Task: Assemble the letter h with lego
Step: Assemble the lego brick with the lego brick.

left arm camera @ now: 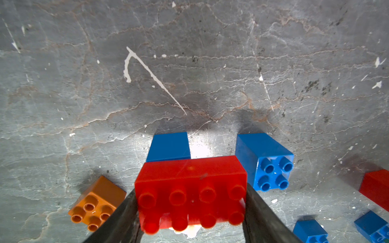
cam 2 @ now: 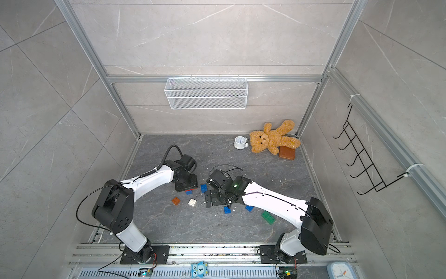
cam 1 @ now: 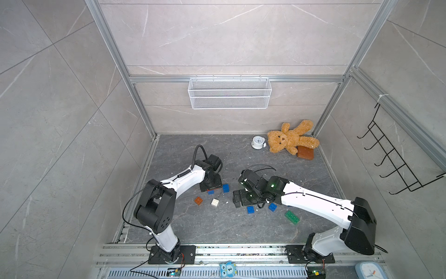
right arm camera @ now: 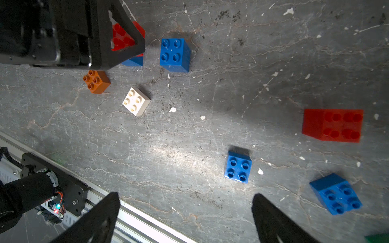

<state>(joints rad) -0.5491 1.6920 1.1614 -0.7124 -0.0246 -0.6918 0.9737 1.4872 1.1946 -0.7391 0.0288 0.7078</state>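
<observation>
The left gripper [left arm camera: 190,189] is clenched on the long red brick [left arm camera: 190,174]. Its two dark fingers [left arm camera: 124,212] press on the short ends, so they stand as wide apart as the brick is long. The long red brick sits on top of a blue brick [left arm camera: 168,146], which stands on the grey table [left arm camera: 189,63]. I cannot tell whether the studs are fully pressed in. Just beside this pair, but apart from it, stands a blue square brick [left arm camera: 264,160]. On the other side lies the orange brick [left arm camera: 96,202].

The right gripper [right arm camera: 186,196] is released, with its fingers spread wide, and it holds nothing. It hangs above the table near a small blue brick [right arm camera: 237,166] and does not touch it.

In both top views the held brick is almost hidden under the left gripper, and only a thin red edge shows. The second red brick [right arm camera: 332,125] is clear in the right wrist view, but in the top views the right arm [cam 1: 313,200] covers it. The green brick [cam 1: 292,217] lies near that arm, well apart from the left gripper. In the right wrist view only one corner of it is inside the picture. The white brick [cam 1: 215,202] lies on the table near the orange brick and does not touch it.
</observation>
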